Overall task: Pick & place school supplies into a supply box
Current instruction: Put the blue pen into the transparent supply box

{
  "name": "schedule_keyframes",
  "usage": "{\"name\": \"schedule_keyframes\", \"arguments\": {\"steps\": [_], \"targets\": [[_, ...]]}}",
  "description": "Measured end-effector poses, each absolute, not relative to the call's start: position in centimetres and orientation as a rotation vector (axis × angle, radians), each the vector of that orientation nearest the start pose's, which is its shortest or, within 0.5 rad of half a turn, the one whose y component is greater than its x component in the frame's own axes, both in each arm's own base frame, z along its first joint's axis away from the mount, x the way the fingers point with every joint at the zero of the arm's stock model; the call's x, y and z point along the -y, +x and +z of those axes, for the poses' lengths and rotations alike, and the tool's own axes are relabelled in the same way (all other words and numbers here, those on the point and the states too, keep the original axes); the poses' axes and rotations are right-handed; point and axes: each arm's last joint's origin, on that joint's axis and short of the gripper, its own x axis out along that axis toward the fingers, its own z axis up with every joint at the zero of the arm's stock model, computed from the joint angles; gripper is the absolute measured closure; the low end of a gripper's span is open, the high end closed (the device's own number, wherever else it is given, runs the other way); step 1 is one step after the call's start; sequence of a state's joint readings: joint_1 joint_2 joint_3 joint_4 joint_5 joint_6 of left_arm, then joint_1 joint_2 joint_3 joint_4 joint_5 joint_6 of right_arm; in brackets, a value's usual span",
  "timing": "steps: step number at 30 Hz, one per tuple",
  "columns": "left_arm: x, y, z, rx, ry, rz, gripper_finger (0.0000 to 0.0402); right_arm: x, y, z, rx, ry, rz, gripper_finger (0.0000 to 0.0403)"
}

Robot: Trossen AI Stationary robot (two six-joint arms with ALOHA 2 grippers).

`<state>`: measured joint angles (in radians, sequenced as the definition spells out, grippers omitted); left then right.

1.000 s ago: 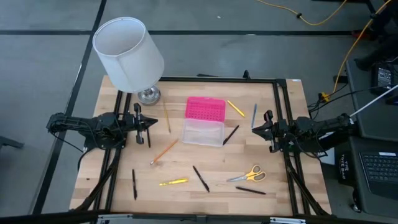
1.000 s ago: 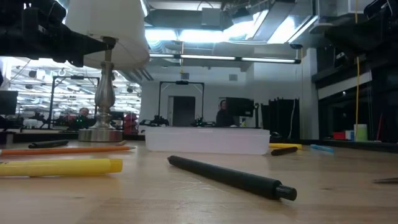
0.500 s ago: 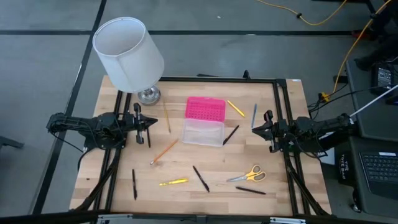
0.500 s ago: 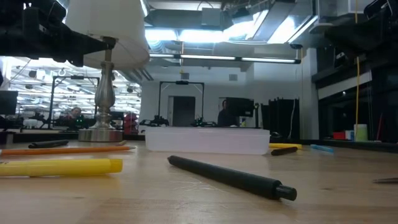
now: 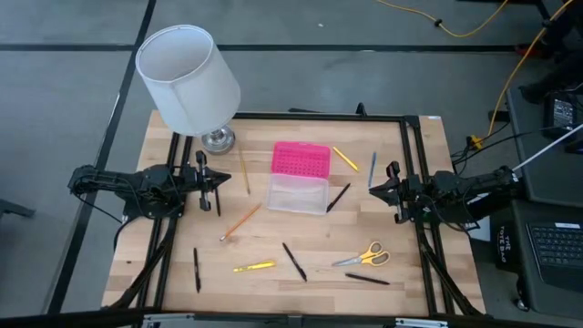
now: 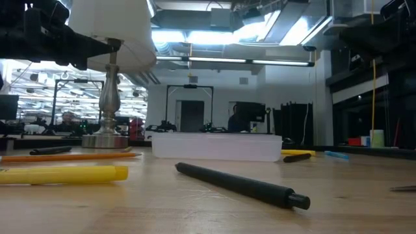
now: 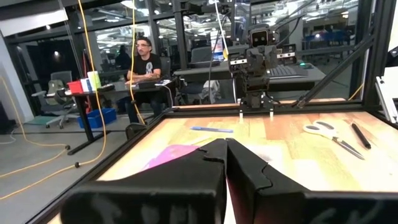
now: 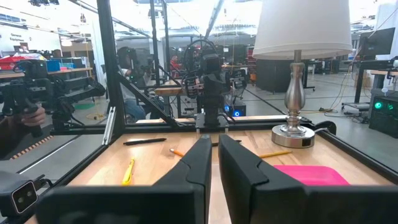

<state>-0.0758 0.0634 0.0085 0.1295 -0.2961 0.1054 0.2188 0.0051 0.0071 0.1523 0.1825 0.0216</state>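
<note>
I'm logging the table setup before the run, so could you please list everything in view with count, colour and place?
supply box: one, pink lid open behind a clear base, table centre.
scissors: one, yellow handles, front right.
black pens: five; front centre, front left, front right, right of the box, by the left gripper.
yellow pens: two; front centre, right of the lid.
orange pencil: one, left of the box.
wood-coloured pencil: one, beside the lamp base.
blue pen: one, far right.
lamp: one, white shade, silver base, back left corner.
people: several, one in a dark shirt, seated beyond the table.
left gripper: shut, left edge.
right gripper: shut, right edge.
</note>
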Motion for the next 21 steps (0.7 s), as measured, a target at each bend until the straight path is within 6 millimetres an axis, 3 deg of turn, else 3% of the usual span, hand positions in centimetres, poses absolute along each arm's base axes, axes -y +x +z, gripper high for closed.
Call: {"name": "schedule_keyframes", "arguments": {"steps": [17, 21], "targets": [[-0.09, 10.02, 16.80, 0.000, 0.122, 0.223, 0.0398, -1.56, 9.48, 18.01, 0.151, 0.050, 0.035, 0.0366], [-0.09, 10.02, 16.79, 0.000, 0.121, 0.222, 0.0398, -1.24, 9.45, 18.16, 0.166, 0.036, -0.075, 0.0366]]}}
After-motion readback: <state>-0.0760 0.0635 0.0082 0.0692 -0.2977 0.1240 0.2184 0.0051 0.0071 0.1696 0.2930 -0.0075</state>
